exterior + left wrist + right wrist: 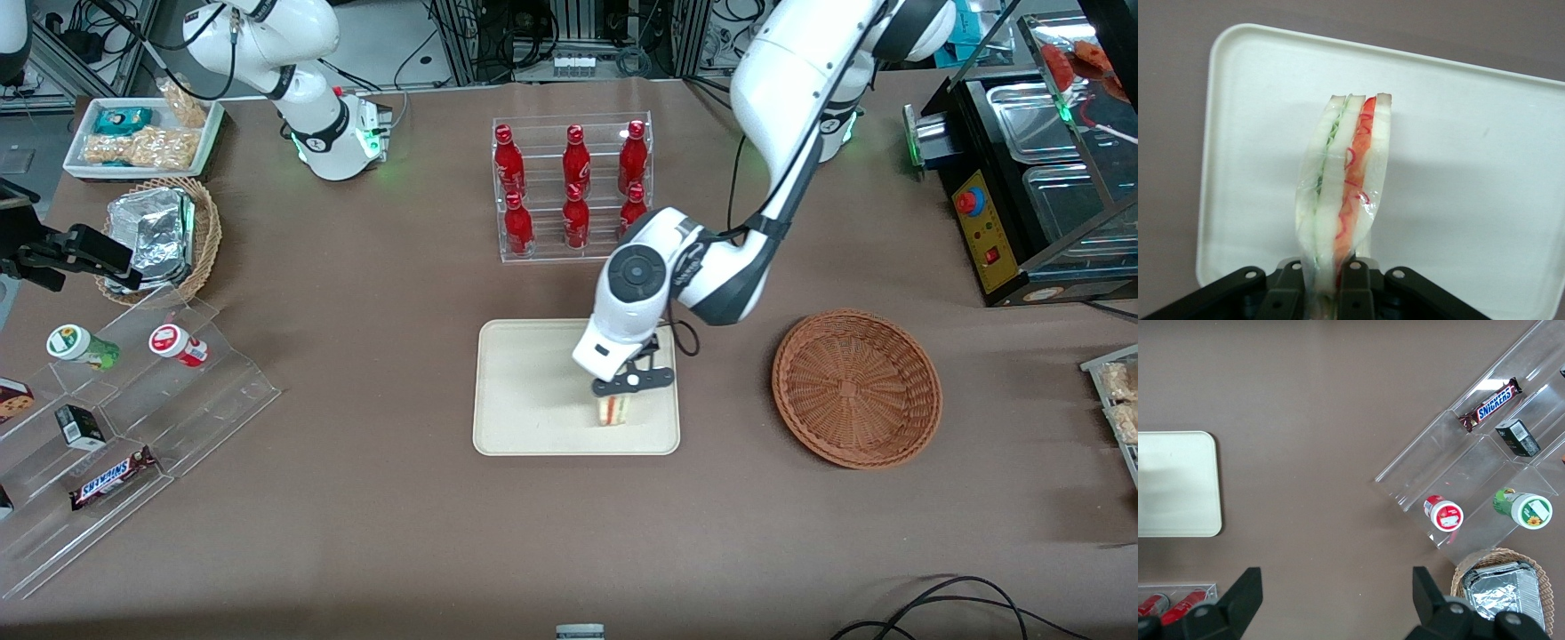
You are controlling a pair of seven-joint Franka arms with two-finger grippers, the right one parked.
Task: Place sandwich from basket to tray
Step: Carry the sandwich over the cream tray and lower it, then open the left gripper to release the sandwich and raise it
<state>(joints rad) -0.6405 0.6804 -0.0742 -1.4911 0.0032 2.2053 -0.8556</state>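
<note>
The jaws (615,397) were shut tight on the sandwich (1341,200), over the tray (524,391) near its front edge.

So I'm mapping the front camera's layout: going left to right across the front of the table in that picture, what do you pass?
Snickers bar → tray → sandwich, held upright over the tray by the gripper, fingers shut on it → basket.
</note>
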